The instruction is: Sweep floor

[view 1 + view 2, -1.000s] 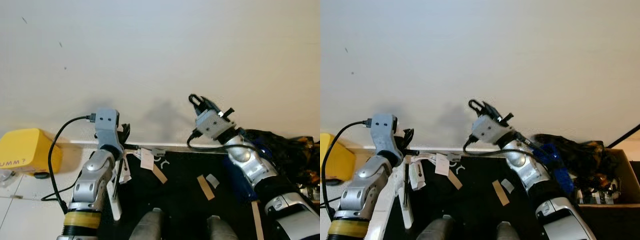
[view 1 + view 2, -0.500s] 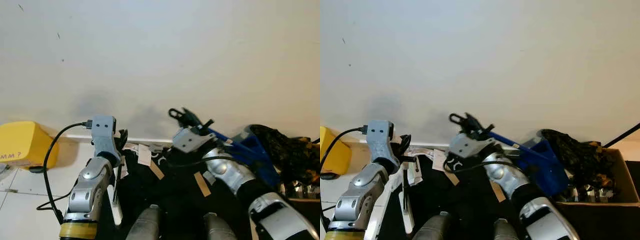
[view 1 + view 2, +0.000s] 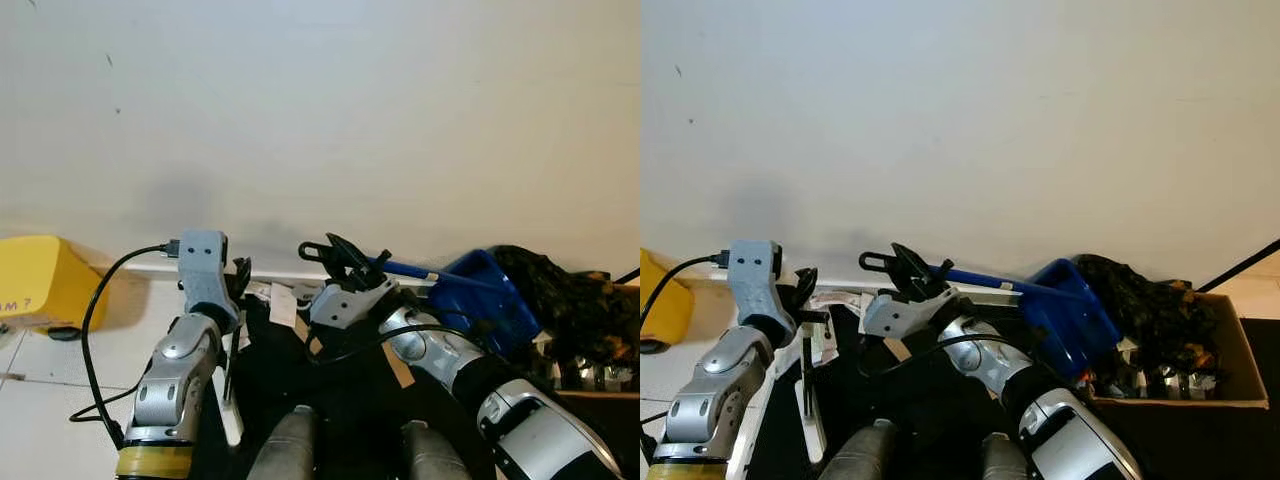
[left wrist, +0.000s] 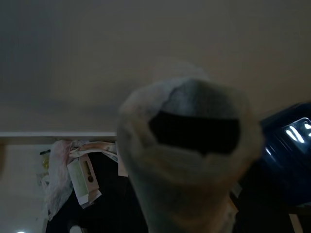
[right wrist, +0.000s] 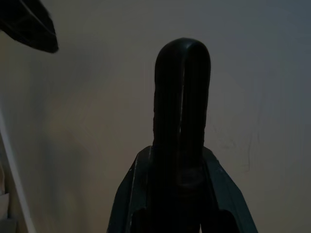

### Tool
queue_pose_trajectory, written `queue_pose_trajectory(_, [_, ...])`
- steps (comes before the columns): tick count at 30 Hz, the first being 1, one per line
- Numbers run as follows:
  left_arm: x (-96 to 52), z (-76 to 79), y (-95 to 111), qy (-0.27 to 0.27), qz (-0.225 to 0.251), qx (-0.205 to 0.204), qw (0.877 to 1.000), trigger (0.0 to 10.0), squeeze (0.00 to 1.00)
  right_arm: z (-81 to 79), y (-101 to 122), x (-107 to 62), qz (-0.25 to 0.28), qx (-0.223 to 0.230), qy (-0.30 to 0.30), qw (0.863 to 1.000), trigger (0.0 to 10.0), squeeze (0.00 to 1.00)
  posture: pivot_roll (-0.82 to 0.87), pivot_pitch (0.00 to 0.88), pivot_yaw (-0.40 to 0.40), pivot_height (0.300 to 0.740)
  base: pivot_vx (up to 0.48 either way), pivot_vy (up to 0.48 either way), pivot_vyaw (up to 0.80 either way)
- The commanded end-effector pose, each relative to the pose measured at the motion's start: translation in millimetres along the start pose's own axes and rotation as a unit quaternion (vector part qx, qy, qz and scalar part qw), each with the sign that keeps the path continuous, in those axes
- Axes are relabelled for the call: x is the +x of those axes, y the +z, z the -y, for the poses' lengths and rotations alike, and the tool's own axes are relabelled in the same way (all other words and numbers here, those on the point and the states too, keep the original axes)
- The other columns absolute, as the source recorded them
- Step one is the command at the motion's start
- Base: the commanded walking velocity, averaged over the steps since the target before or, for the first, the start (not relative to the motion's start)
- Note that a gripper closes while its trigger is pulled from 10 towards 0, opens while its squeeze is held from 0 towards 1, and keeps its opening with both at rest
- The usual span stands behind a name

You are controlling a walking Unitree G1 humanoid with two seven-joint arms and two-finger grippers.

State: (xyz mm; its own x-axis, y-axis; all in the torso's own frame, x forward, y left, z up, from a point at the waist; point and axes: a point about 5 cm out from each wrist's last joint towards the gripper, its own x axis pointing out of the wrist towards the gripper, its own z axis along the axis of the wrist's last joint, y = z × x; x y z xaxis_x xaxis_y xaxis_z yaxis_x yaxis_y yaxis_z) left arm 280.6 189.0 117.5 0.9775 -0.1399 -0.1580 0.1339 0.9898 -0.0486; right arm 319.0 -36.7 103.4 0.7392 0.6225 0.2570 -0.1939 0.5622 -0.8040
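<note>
Holding a white broom handle [image 3: 229,400] at lower left, the left pincer [image 3: 240,278] is clamped on it, seemingly to steady the brush beside the paper scraps [image 3: 283,304] on the black mat [image 3: 345,385]. Beyond, at centre, the right pincer [image 3: 330,250] is closed around the blue dustpan [image 3: 490,300] handle, keeping the pan low by the wall [image 3: 320,110], likely ready to receive litter.
</note>
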Motion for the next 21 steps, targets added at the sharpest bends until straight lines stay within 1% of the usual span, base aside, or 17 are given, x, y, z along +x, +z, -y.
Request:
queue_pose_trajectory(1, [-2.5,-0.1,-3,0.006,0.000,0.000,1.000,10.0,0.00,5.5,-2,3.9,-0.002,-0.019,-0.003,1.000,10.0,0.00,0.25,0.251,-0.019,0.740,0.000,0.000,0.00])
queue_pose_trajectory(4, [-0.3,2.1,-4,0.003,0.000,-0.002,1.000,10.0,0.00,5.5,-3,5.4,-0.012,-0.016,-0.008,1.000,10.0,0.00,0.25,0.247,-0.017,0.740,0.000,0.000,0.00])
queue_pose_trajectory(5, [0.4,2.8,-4,0.002,0.000,-0.002,1.000,10.0,0.00,4.0,-3,5.4,-0.014,-0.016,-0.006,1.000,10.0,0.00,0.24,0.246,-0.016,0.740,0.000,0.000,0.00])
queue_pose_trajectory(7, [1.9,4.2,-4,-0.001,0.000,-0.002,1.000,10.0,0.00,-2.3,-3,3.8,-0.027,0.001,-0.002,1.000,10.0,0.00,0.24,0.245,-0.016,0.740,0.000,0.000,0.00])
queue_pose_trajectory(9, [3.0,5.1,-4,-0.004,-0.001,-0.002,1.000,10.0,0.00,-9.3,-4,1.6,-0.051,0.035,-0.005,0.998,10.0,0.00,0.24,0.243,-0.018,0.740,0.000,0.000,0.00])
queue_pose_trajectory(10, [3.0,5.1,-4,-0.004,-0.001,-0.002,1.000,10.0,0.00,-9.3,-4,1.6,-0.051,0.035,-0.005,0.998,10.0,0.00,0.24,0.243,-0.018,0.740,0.000,0.000,0.00])
queue_pose_trajectory(11, [3.5,5.2,-4,-0.004,-0.001,-0.002,1.000,10.0,0.00,-13.8,-4,1.3,-0.074,0.075,-0.014,0.994,10.0,0.00,0.24,0.242,-0.018,0.740,0.000,0.000,0.00])
queue_pose_trajectory(12, [3.5,5.2,-4,-0.004,-0.001,-0.002,1.000,10.0,0.00,-13.8,-4,1.3,-0.074,0.075,-0.014,0.994,10.0,0.00,0.24,0.242,-0.018,0.740,0.000,0.000,0.00])
queue_pose_trajectory(14, [4.3,5.0,-4,-0.004,0.000,-0.002,1.000,10.0,0.00,-14.0,-2,5.3,-0.094,0.124,-0.032,0.987,10.0,0.00,0.24,0.236,-0.017,0.740,0.000,0.000,0.00])
queue_pose_trajectory(19, [5.3,4.7,-4,-0.004,0.000,-0.001,1.000,10.0,0.00,-12.1,1,10.3,-0.094,0.137,-0.039,0.985,10.0,0.00,0.23,0.233,-0.016,0.740,0.000,0.000,0.00])
queue_pose_trajectory(21, [7.4,5.7,-4,-0.005,0.001,-0.001,1.000,10.0,0.00,-13.8,2,11.2,-0.087,0.108,-0.024,0.990,10.0,0.00,0.23,0.227,-0.017,0.740,0.000,0.000,0.00])
